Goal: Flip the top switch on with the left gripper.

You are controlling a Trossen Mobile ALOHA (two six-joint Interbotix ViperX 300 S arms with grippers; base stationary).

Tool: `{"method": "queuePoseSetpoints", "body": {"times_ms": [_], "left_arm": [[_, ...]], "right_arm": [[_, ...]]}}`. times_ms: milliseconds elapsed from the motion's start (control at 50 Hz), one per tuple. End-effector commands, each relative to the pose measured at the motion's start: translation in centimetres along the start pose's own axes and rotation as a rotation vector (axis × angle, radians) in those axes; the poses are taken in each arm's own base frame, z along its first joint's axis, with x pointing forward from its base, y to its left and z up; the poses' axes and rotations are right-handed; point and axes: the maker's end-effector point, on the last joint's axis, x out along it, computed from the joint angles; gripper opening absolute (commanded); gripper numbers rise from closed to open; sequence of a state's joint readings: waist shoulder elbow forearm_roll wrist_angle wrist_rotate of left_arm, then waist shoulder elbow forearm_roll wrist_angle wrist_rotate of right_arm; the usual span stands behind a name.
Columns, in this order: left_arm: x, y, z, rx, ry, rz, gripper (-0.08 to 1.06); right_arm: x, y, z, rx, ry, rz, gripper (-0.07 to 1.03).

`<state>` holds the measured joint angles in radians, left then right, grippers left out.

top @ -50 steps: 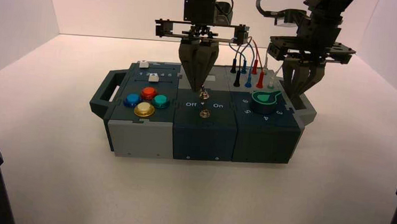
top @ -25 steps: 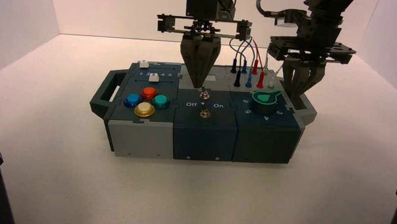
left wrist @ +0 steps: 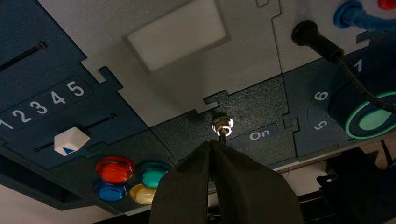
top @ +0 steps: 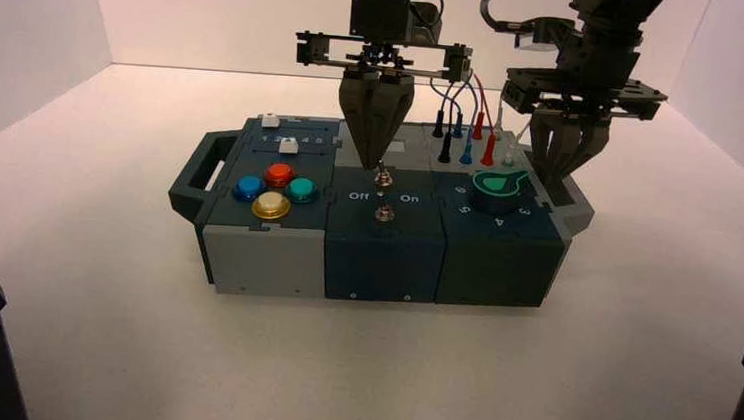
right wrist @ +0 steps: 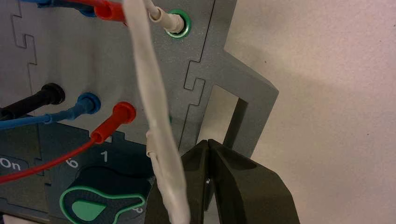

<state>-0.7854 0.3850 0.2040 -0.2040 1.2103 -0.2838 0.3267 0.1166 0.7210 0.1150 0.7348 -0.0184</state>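
The top switch (top: 383,178) is a tiny silver toggle on the dark middle panel of the box, between the "Off" and "On" labels, with its twin (top: 384,213) just in front. My left gripper (top: 373,160) is shut into a pointed wedge, its tip just above and slightly left of the top switch. In the left wrist view the tip (left wrist: 212,143) lies right beside the lever of the switch (left wrist: 222,125), near the "On" label (left wrist: 259,135). My right gripper (top: 556,172) hangs shut over the box's right end.
Coloured buttons (top: 272,188) and two white sliders (top: 288,145) sit on the left panel. The green-and-black knob (top: 497,188) and plugged wires (top: 467,127) sit on the right. In the right wrist view a white wire (right wrist: 154,116) runs beside the shut fingers (right wrist: 233,186), over the box's grey socket panel.
My left gripper rose off the top switch, then came down a little; its tip now stands slightly higher than one second ago. The right arm has not moved.
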Motion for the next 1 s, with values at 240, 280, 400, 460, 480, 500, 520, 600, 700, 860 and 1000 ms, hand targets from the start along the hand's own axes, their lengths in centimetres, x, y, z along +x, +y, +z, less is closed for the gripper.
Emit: {"method": "queuePoseSetpoints", "body": {"times_ms": [240,280,400,460,480,500,520,600,700,860,1000], "left_arm": [[-1.2,-2.4,-0.4,0.048,-0.031,-0.012,-0.03],[-1.2,-2.5,-0.4,0.052,-0.029,-0.011,-0.03],[-1.4,-3.0,-0.4,0.061,-0.032,-0.011,-0.03],[-1.5,-3.2,-0.1,0.064,-0.039,-0.013,-0.03],[-1.6,-3.4,-0.1,0.066,-0.041,-0.014,-0.03],[-1.5,-3.4,-0.1,0.065,-0.040,-0.013,-0.03],[-1.6,-3.6,0.0,0.068,-0.042,-0.015,-0.03],[-1.6,-3.9,0.1,0.072,-0.038,-0.012,-0.03],[-1.1,-4.0,0.0,0.076,-0.021,-0.004,-0.03],[-1.0,-3.8,0.0,0.079,-0.026,0.001,-0.03],[-2.1,-3.7,0.0,0.091,-0.068,0.008,-0.03]], "right_arm": [[0.2,0.3,-0.1,-0.019,0.005,-0.003,-0.02],[0.3,0.2,-0.2,-0.018,0.007,-0.003,-0.02],[0.2,0.2,-0.2,-0.019,0.007,-0.003,-0.02],[0.2,0.2,-0.2,-0.019,0.007,-0.003,-0.02],[0.2,0.3,-0.1,-0.019,0.005,-0.003,-0.02],[0.2,0.3,-0.1,-0.019,0.005,-0.003,-0.02],[0.3,0.2,-0.2,-0.018,0.008,-0.003,-0.02],[0.2,0.2,-0.2,-0.019,0.007,-0.003,-0.02],[0.2,0.2,-0.2,-0.019,0.007,-0.003,-0.02],[0.3,0.3,-0.3,-0.017,0.013,-0.002,-0.02],[0.3,0.2,-0.3,-0.018,0.012,-0.003,-0.02]]}}
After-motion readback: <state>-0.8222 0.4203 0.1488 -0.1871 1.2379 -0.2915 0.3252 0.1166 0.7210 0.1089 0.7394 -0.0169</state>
